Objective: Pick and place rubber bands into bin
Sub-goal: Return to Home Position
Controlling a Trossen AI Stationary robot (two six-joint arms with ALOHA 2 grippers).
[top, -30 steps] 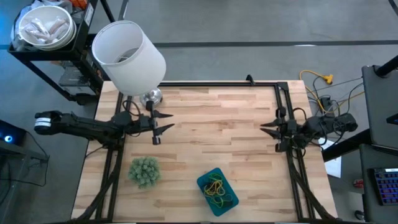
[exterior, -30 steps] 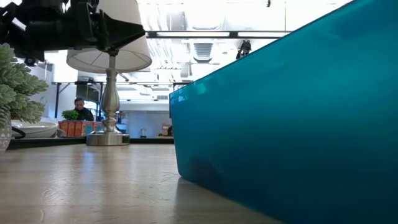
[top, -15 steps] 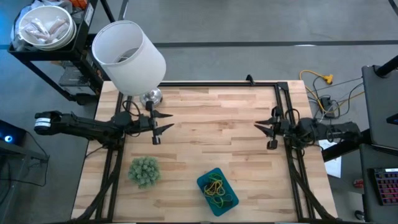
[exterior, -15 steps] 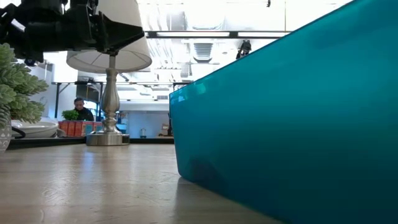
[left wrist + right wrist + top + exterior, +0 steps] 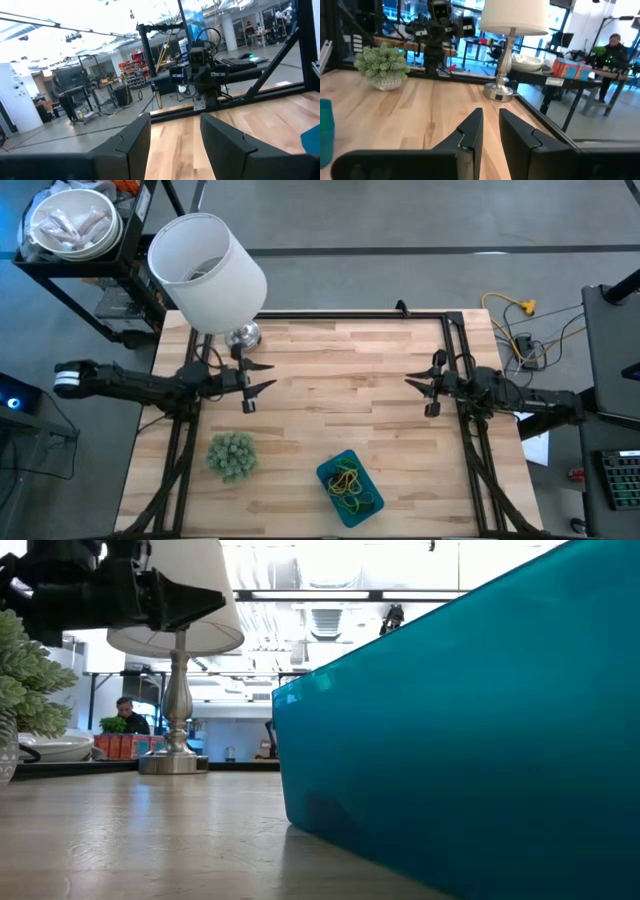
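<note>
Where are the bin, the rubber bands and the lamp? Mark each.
bin (image 5: 450, 740), low view, on its side wall.
rubber bands (image 5: 347, 479), high view, on the yellow tangle.
lamp (image 5: 225, 285), high view, on its white shade.

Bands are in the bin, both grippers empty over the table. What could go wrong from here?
1. The left gripper, open, hangs close to the lamp's base, under the shade. A swing toward it might tip the lamp.
2. The bin sits near the table's front edge with rubber bands heaped inside. A bump might spill them.
3. The bin fills much of the low view, so the right gripper is unseen there.
</note>
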